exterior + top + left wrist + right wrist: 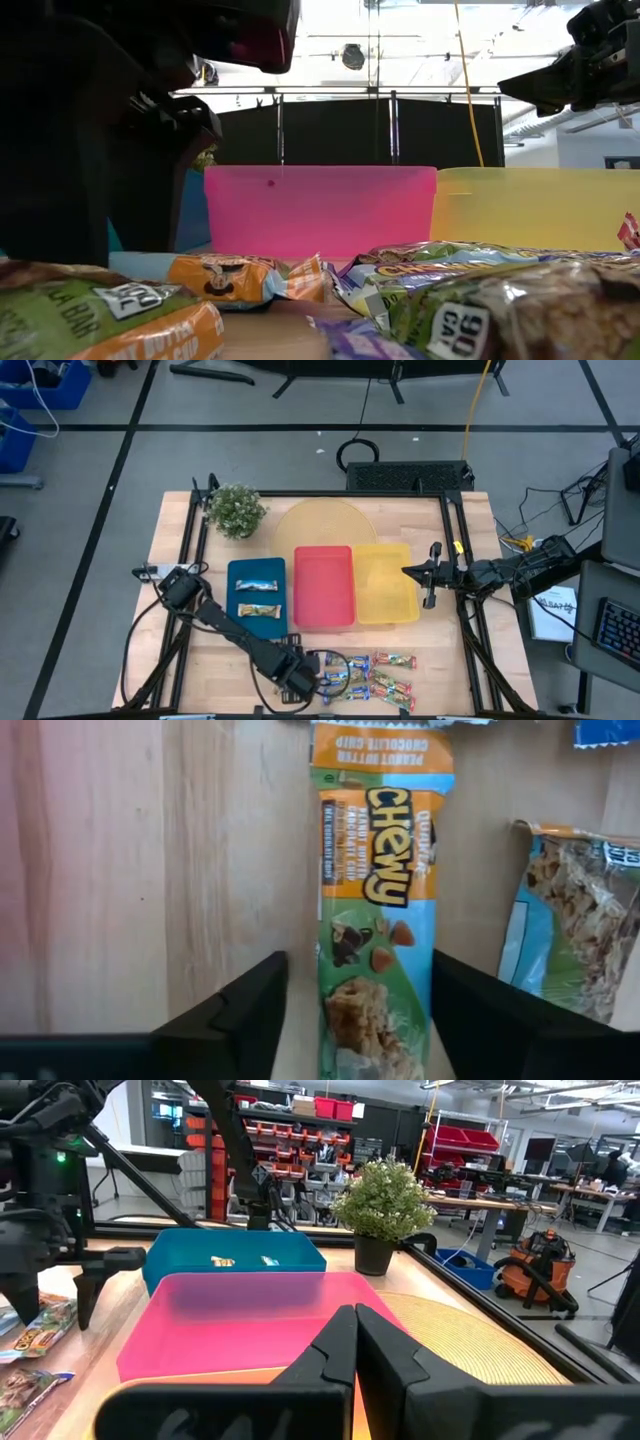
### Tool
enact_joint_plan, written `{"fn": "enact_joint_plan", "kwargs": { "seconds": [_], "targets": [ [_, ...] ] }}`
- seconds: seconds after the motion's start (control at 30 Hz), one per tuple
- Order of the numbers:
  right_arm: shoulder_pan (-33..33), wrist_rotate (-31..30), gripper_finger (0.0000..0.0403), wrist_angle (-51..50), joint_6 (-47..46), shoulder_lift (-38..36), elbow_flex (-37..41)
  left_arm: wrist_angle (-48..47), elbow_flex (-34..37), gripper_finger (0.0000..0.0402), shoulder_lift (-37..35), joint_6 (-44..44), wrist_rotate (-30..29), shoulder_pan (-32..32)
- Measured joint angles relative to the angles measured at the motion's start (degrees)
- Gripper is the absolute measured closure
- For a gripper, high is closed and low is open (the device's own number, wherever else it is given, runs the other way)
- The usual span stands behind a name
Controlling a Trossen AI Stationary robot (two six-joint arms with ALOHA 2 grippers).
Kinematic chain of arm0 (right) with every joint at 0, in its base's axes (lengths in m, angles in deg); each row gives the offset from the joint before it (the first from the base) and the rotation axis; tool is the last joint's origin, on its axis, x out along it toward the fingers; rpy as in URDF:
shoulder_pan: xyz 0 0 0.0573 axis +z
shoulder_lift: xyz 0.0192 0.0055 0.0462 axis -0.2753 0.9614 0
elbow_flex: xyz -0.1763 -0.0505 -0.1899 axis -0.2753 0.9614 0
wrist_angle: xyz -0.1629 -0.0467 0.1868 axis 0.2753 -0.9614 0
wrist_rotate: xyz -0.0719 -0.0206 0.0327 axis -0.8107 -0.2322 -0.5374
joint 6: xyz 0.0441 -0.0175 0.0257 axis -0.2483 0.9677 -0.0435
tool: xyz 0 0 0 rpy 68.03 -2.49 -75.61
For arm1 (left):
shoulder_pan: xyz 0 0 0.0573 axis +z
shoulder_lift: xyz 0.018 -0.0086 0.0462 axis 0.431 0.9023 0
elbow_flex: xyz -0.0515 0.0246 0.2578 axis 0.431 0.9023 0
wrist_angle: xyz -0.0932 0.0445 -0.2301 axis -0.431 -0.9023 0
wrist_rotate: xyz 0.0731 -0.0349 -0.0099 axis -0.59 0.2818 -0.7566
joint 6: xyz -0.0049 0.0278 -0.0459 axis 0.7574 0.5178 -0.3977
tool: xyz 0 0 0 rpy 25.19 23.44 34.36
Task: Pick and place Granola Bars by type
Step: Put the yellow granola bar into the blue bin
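High view, left to right. My left arm runs from the left table edge diagonally down to the lower centre of the frame, where my left gripper (305,678) sits low over the left end of the pile of Granola Bars (372,676). The left wrist view shows its fingers (235,1015) spread wide, one on each side of an orange-and-green bar (380,920) that lies flat on the wooden table (440,645). Neither finger touches the wrapper; bare wood shows on both sides. Another bar (572,930), with a blue and tan wrapper, lies just beside it toward the right of that view.

Upper left of the table: a small potted plant (236,510). Below it, left of centre, the blue tray (257,600) holds two bars (258,597), one above the other. The red tray (323,587) stands just right of it, touching the yellow tray (386,582) on its far side. A round woven mat (318,525) lies behind the trays.

The remaining bars lie loose in a cluster along the bottom edge, centre to centre-right; I cannot tell the exact count.

Right of the frame: my right gripper (430,575) hangs at the right edge of the yellow tray, above the table. In its wrist view the fingers (335,1350) are pressed together, holding nothing.
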Motion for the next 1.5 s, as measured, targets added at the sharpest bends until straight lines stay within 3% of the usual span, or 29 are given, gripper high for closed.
{"fn": "enact_joint_plan", "kwargs": {
  "seconds": [0.33, 0.47, 0.7, 0.87, 1.27, 1.5],
  "targets": [
    [0.0, 0.0, 0.0403, 0.4, 1.2, 0.0, 0.0, -0.2, 0.0, 0.0318, -2.4, 2.0, 0.2, 0.3],
    [0.0, 0.0, 0.0403, 0.4, 1.1, 0.0, 0.0, -0.3, 0.2, 0.0356, -4.8, 2.0, -0.5, 0.2],
    [0.0, 0.0, 0.0403, 0.4, 1.1, 0.0, 0.0, -0.3, 0.1, 0.0351, -10.5, 3.3, -2.1, -0.1],
    [0.0, 0.0, 0.0403, 0.4, 1.1, 0.0, 0.0, -3.6, 0.0, 0.0353, -17.0, 5.0, -6.9, -0.9],
    [0.0, 0.2, 0.0403, 0.4, 1.0, 0.0, 0.0, -35.6, 0.1, 0.0355, -32.1, -9.1, -21.5, -0.1],
    [0.0, 0.2, 0.0403, 0.4, 1.0, 0.0, 0.0, -34.8, 10.4, 0.0374, -32.9, -8.1, -21.7, 1.0]
  ]
}}
